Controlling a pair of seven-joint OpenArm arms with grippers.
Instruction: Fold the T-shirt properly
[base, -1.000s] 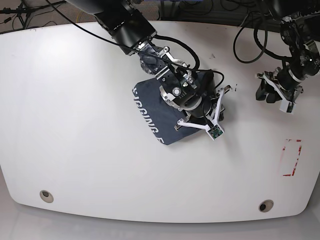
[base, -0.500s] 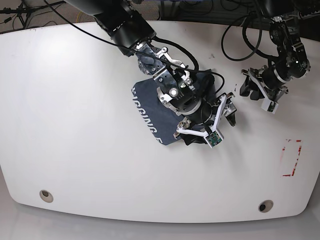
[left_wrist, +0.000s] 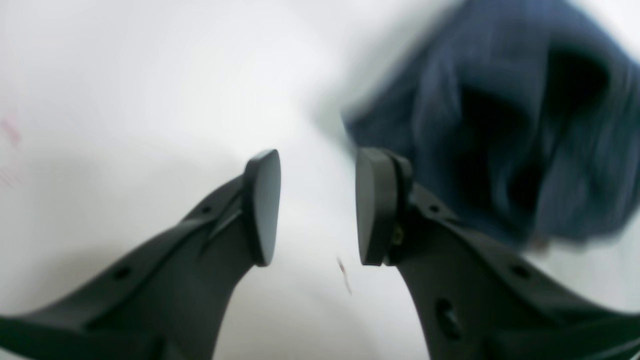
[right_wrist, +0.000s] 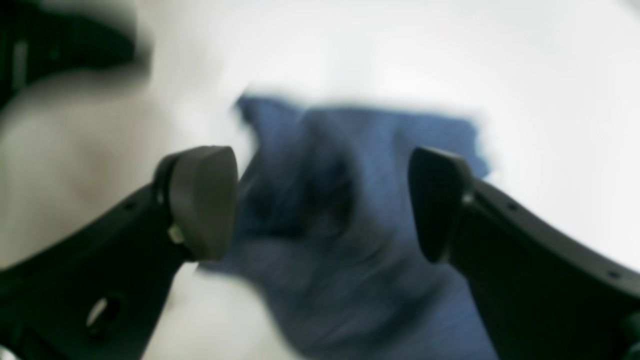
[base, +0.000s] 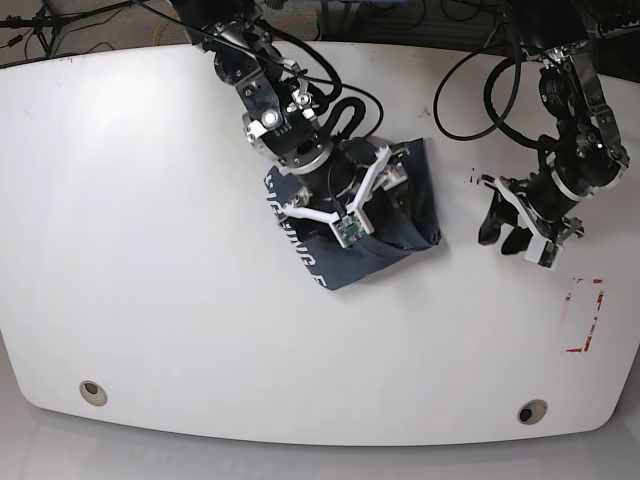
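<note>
Base view: one T-shirt (base: 400, 225), two pincers

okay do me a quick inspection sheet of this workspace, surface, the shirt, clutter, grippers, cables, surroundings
Surface: white table, rounded corners, with two round ports near the front edge and a red mark at the base view's right.
Job's things: T-shirt lies folded into a compact dark blue bundle mid-table, white lettering along its left edge; the bundle looks lumpy.
Clutter: nothing seen.
Grippers: right gripper open above the T-shirt, nothing between its jaws; left gripper open over bare table beside the T-shirt, holding nothing.
Cables: black cables loop over the table's far edge by the left arm.
Surroundings: more cables behind the table; little else visible.
</note>
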